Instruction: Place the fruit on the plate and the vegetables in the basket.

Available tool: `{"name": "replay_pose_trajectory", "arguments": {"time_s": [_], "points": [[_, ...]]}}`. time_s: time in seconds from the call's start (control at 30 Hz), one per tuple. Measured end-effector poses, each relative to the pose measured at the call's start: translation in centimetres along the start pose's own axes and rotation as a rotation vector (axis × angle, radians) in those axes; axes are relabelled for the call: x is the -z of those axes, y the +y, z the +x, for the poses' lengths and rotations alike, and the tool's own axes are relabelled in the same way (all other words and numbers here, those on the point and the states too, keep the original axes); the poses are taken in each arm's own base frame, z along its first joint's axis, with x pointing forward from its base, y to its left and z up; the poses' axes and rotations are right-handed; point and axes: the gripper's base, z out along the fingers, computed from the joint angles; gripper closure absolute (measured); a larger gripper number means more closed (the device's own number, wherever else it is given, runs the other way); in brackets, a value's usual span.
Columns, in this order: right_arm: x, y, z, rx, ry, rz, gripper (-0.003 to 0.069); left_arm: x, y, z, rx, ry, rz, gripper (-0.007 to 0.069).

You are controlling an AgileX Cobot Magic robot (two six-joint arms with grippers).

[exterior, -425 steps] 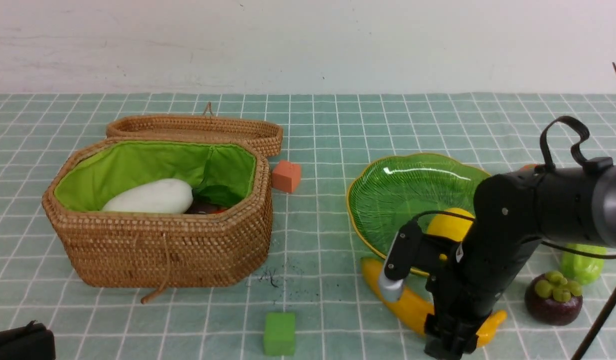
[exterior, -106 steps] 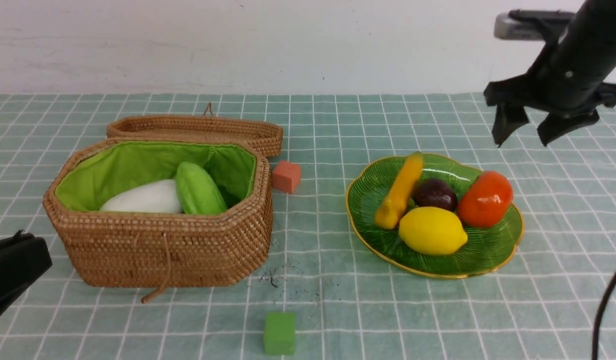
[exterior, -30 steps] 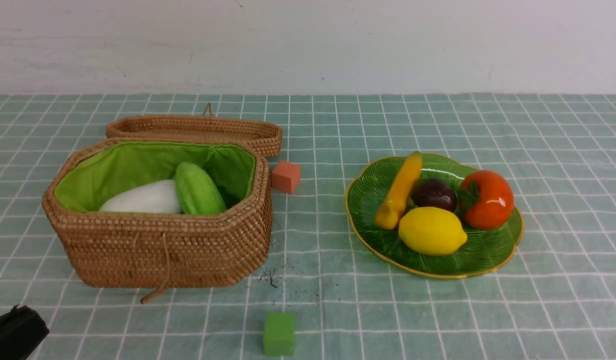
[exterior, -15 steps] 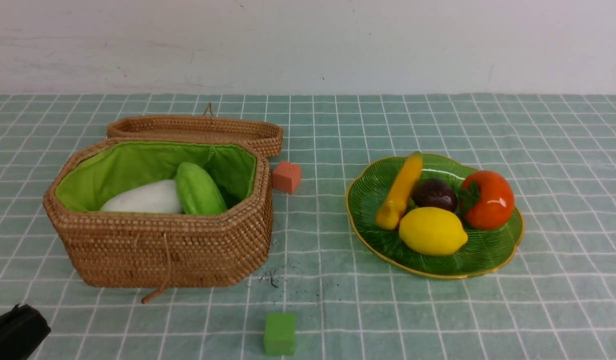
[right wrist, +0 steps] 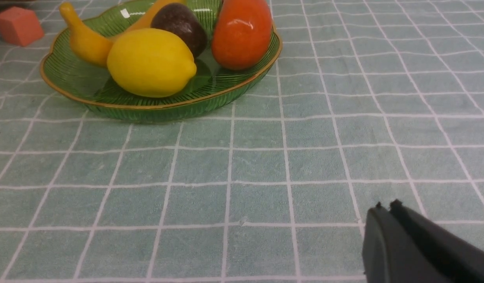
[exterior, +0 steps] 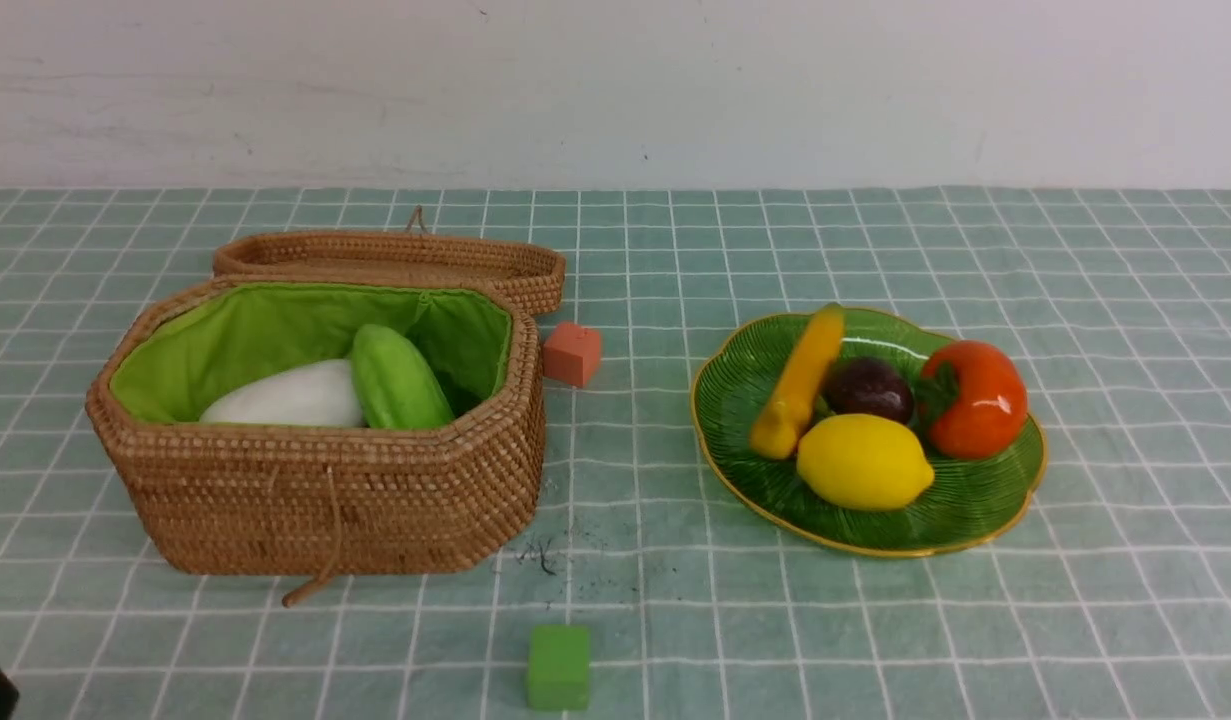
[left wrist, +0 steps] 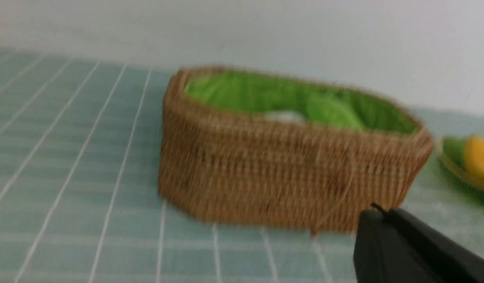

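Note:
The green leaf-shaped plate [exterior: 985,500] holds the lemon [exterior: 863,462], the banana [exterior: 799,382], the dark mangosteen [exterior: 868,389] and the orange persimmon [exterior: 978,398]; the plate also shows in the right wrist view [right wrist: 76,84]. The open wicker basket [exterior: 325,500] holds the white radish [exterior: 287,397] and the light green gourd [exterior: 397,381]; the carrot and eggplant are hidden. My left gripper [left wrist: 377,212] is shut and empty, low in front of the basket [left wrist: 265,165]. My right gripper [right wrist: 385,208] is shut and empty, above the cloth near the plate.
An orange-red cube [exterior: 572,352] lies between the basket and the plate. A small green cube [exterior: 558,667] lies near the front edge. The basket lid [exterior: 395,255] lies open behind the basket. A checked green cloth [exterior: 675,600] covers the table.
The right arm, seen above the plate 3.5 s ago, has left the front view. The left arm has sunk nearly out of the bottom left corner. Fruit and vegetables have moved from the cloth to the plate and basket.

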Motion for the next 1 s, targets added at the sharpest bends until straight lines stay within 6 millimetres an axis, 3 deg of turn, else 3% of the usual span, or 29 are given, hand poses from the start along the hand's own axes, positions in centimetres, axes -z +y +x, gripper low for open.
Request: {"name": "replay_pose_trajectory", "arguments": {"time_s": [0.13, 1.0], "points": [[0.0, 0.0, 0.0, 0.0, 0.0, 0.0, 0.0654, 0.1, 0.4, 2.1, 0.02, 0.207, -0.051, 0.0638], [0.0, 0.0, 0.0, 0.0, 0.0, 0.0, 0.0634, 0.1, 0.4, 2.1, 0.074, 0.206, -0.059, 0.0638]]}}
